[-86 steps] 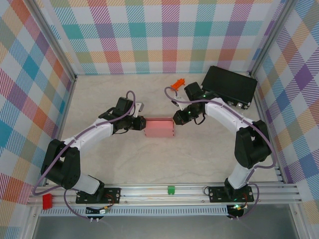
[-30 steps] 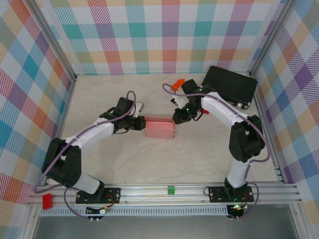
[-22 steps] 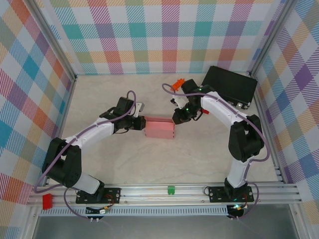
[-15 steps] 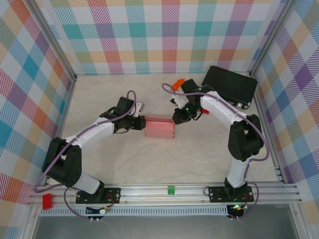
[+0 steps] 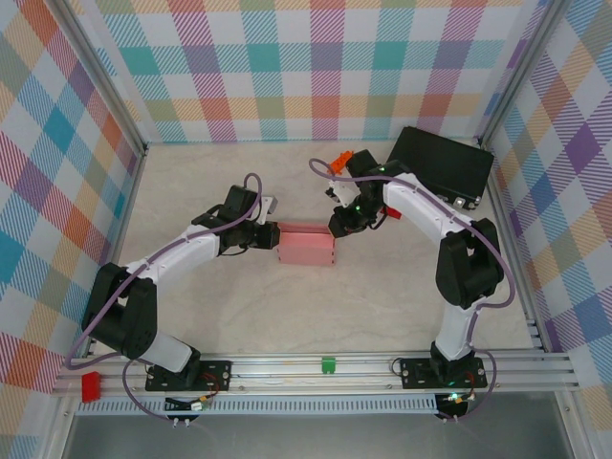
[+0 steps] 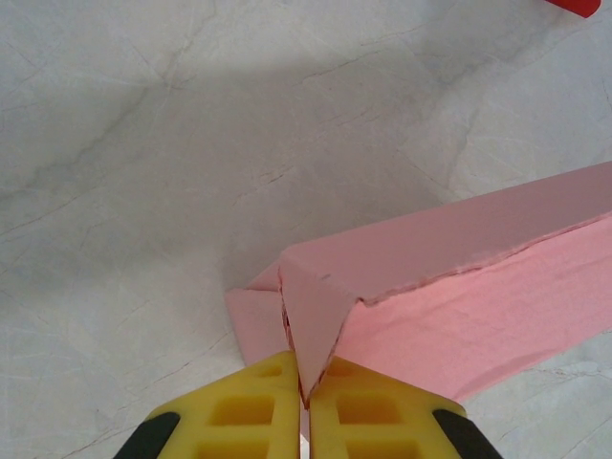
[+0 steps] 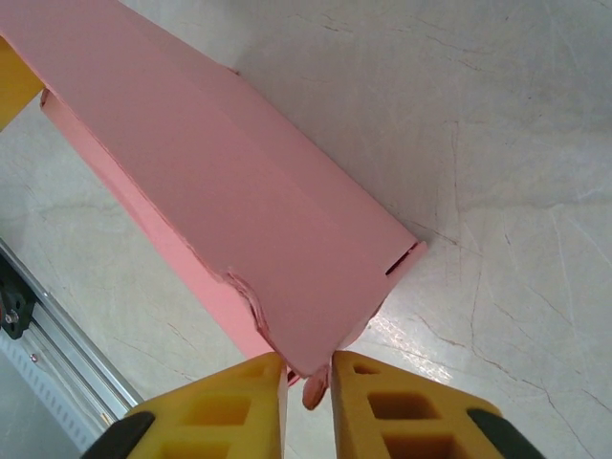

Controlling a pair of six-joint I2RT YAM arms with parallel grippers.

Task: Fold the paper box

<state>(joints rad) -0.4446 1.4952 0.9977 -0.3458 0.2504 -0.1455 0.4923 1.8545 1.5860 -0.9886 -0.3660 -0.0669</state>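
The paper box (image 5: 306, 246) is a long pink cardboard box lying on the table between my two arms. At its left end, my left gripper (image 5: 272, 238) is shut on the box. In the left wrist view the yellow fingers (image 6: 249, 406) pinch a folded end flap of the paper box (image 6: 459, 277). My right gripper (image 5: 335, 229) is at the box's right end. In the right wrist view its jaws stand slightly apart around a corner and a small tab of the paper box (image 7: 239, 191), so my right gripper (image 7: 308, 371) is open.
A black hard case (image 5: 440, 164) lies at the back right against the wall. A small orange object (image 5: 339, 161) sits behind the right arm. Checked walls close in the table on three sides, and a metal rail (image 5: 316, 368) runs along the near edge.
My right gripper has turned a little in place at the box's right end. The box and my left arm have stayed put.
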